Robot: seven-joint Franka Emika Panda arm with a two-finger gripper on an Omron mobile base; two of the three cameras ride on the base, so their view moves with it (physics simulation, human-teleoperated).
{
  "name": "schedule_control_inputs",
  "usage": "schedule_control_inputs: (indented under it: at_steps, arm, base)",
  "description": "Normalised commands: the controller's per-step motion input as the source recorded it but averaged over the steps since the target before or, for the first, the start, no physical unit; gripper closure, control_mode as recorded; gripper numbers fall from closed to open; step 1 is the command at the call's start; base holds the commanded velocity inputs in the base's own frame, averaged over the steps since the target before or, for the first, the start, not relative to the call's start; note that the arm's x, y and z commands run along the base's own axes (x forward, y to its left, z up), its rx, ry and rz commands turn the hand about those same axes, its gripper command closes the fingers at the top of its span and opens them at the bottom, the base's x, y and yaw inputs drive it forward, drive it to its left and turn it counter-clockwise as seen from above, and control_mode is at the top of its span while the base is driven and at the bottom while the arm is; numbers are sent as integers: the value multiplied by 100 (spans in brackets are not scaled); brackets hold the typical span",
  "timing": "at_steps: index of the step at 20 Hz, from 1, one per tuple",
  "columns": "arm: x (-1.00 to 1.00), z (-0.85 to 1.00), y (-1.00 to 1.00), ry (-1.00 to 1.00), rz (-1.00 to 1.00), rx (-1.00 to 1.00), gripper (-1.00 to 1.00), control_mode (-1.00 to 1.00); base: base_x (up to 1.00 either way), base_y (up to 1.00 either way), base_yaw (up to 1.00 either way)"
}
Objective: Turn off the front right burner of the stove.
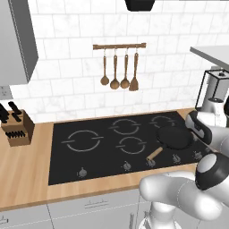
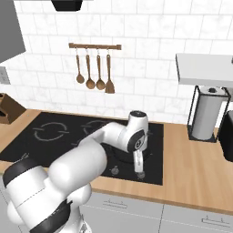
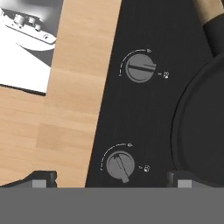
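Observation:
The stove (image 1: 98,159) is a black glass cooktop with a row of small grey knobs along its front edge. A dark skillet (image 1: 174,137) with a wooden handle covers the front right burner, hiding its rings. My gripper (image 2: 139,174) points down over the stove's front right edge. In the hand view it (image 3: 113,180) is open, its fingertips (image 3: 43,178) spread to either side of the nearer knob (image 3: 120,165). A second knob (image 3: 140,68) lies further along the row. The skillet's rim (image 3: 203,127) lies right beside both knobs.
Wooden counter (image 3: 74,100) borders the knob row. A knife block (image 1: 17,127) stands left of the stove, and wooden utensils (image 1: 120,67) hang on the tiled wall. A paper towel holder (image 2: 205,113) stands on the counter to the right.

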Motion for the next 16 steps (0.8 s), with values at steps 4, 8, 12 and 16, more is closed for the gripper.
schedule_control_inputs:
  at_steps: [4,8,12,16]
  arm:
    - [0,-28,-8,0,0,0,-100,-100]
    - [0,-36,-8,0,0,0,-100,-100]
    - [0,-24,-12,0,0,0,-100,-100]
    - [3,-13,-11,0,0,0,-100,-100]
  base:
    - [0,0,0]
    - [0,0,0]
    - [0,0,0]
    - [0,0,0]
